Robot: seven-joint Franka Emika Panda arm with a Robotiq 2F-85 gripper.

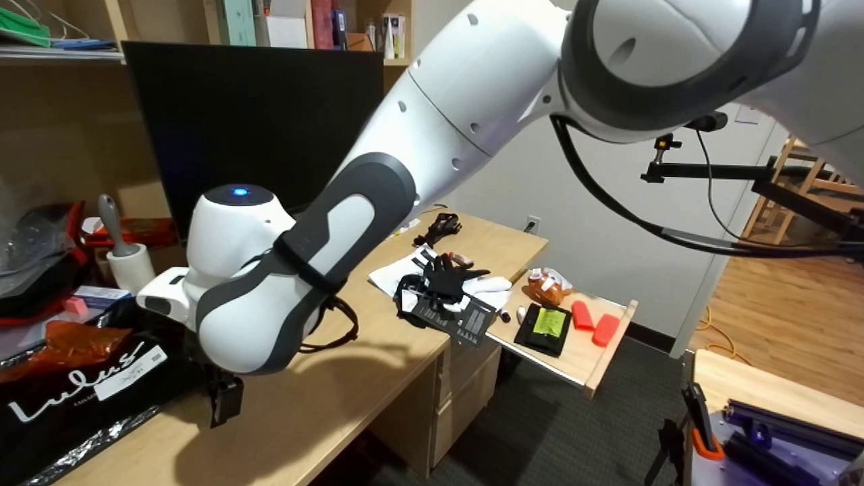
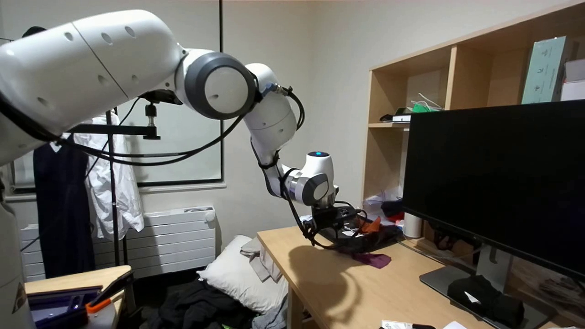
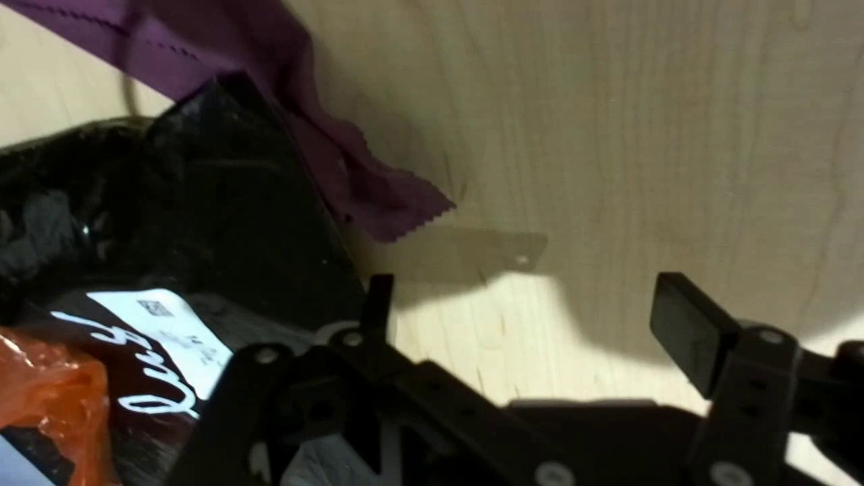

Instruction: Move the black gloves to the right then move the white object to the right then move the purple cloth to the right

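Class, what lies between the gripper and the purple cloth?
In the wrist view, only bare desk, partly in shadow, lies between the gripper and the purple cloth.

In an exterior view, a pale black-framed window (image 2: 196, 27) stands at eleven o'clock, a ribbed white radiator (image 2: 180, 237) at eight, light wooden shelving (image 2: 450, 77) at two, a pale wooden surface (image 2: 384, 290) at five. Dark grey carpet (image 1: 574, 432) spreads at five in an exterior view.

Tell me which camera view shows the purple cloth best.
The wrist view: the purple cloth appears close up, its zigzag edge clear, though the black bag hides part. In an exterior view, a small patch of purple cloth shows on the desk; in an exterior view showing the open drawer, I cannot see it.
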